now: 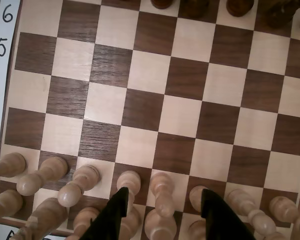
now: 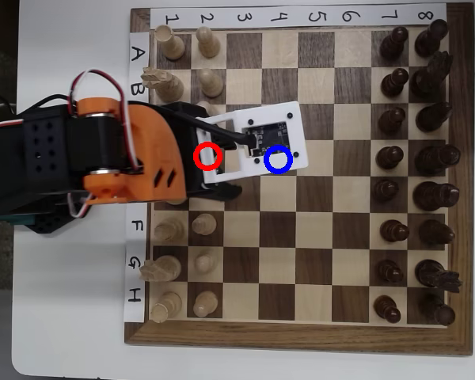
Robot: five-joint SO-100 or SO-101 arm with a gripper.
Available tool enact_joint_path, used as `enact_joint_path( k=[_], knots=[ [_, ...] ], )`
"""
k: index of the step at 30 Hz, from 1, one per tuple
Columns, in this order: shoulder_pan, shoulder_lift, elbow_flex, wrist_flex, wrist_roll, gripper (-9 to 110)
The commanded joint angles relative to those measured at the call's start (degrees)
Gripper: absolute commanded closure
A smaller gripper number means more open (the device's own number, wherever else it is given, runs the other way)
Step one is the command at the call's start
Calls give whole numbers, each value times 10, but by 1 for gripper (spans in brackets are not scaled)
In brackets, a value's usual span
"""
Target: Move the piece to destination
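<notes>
- The middle of the board [image 2: 317, 261] is seen bare in both views: in the wrist view, four ranks of open squares lie between the pale pawn row at the bottom and the dark pieces [image 1: 240, 6] along the top edge.
- In the overhead view the pale pieces are lined along the left two files and the dark ones along the right two; the board's wooden rim is clear of the arm [image 2: 103, 154] on all but the left side.
- The arm reaches in over the left edge, and its white wrist plate [image 2: 261, 142] covers the squares around the two rings.
- The destination, marked by a blue ring [image 2: 278, 159], is hidden under that plate in the overhead view; a red ring [image 2: 208, 156] sits two squares to its left.
- In the wrist view the gripper [image 1: 165, 197] is seen with its two black fingers [image 1: 117, 210] spread about a square apart, one to each side of a pawn [image 1: 161, 192].
- The pawn stands in the pale pawn row, in the gap between the fingers; neither finger is seen touching it, and nothing is gripped.
- Neighbouring pawns stand just beside each finger, so little room is left sideways.
</notes>
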Motion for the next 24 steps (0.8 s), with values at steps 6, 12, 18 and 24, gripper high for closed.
enact_joint_path(
  k=[6,12,18,24],
  knots=[
    [0,-10,-33,53,-124,95],
    [17,-6,-52,22,-46,86],
    [13,0,-54,33,-3,86],
    [-18,-4,-28,70,-31,90]
  ],
)
